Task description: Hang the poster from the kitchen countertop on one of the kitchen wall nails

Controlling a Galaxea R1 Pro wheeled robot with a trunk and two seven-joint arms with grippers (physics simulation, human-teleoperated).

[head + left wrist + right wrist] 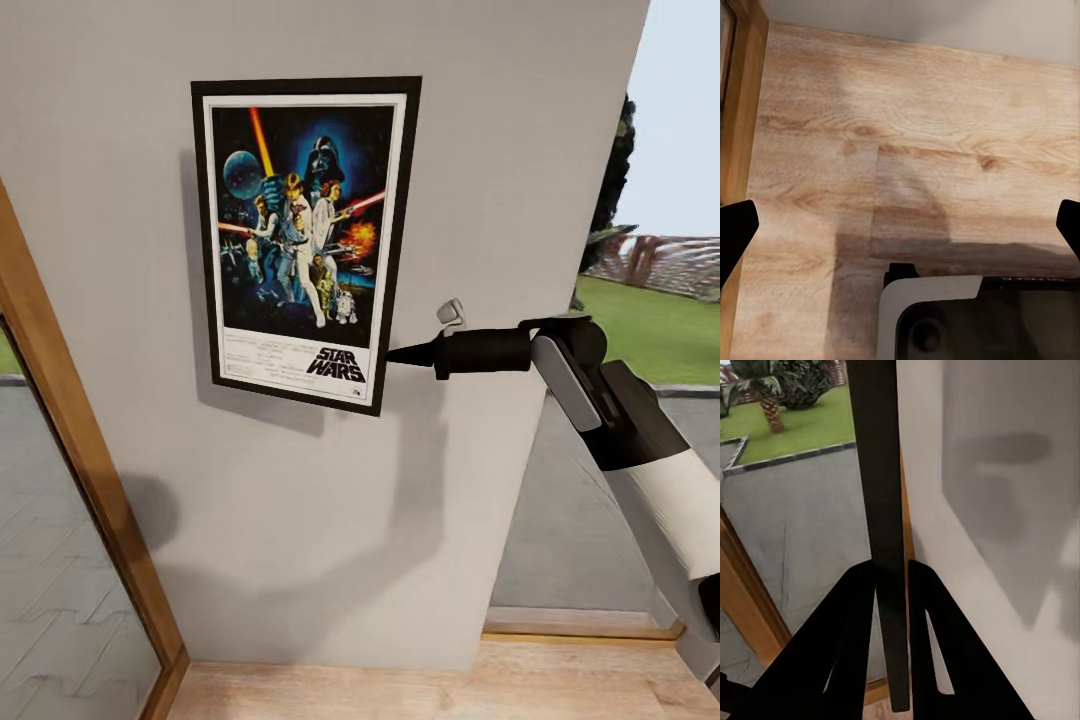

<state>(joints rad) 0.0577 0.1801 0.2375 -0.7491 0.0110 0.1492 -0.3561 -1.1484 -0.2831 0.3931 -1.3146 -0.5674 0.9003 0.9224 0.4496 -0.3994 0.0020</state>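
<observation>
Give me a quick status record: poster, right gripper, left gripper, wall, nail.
poster: upright, slightly tilted, in front of the wall
right gripper: shut on the poster's right edge, near the lower corner; fingers pinch the black frame edge-on
left gripper: open, nothing between the fingers, pointing at the wooden floor
wall: pale grey, poster's shadow on it
nail: cannot tell, no pin visible

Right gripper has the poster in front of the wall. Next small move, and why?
Probably nudge the poster gently towards the wall rather than let go. The right gripper pinches its lower right edge, and the right wrist view shows the fingers shut on the black frame. The poster hangs tilted, and no nail is visible, so whether it is hooked cannot be judged.
</observation>
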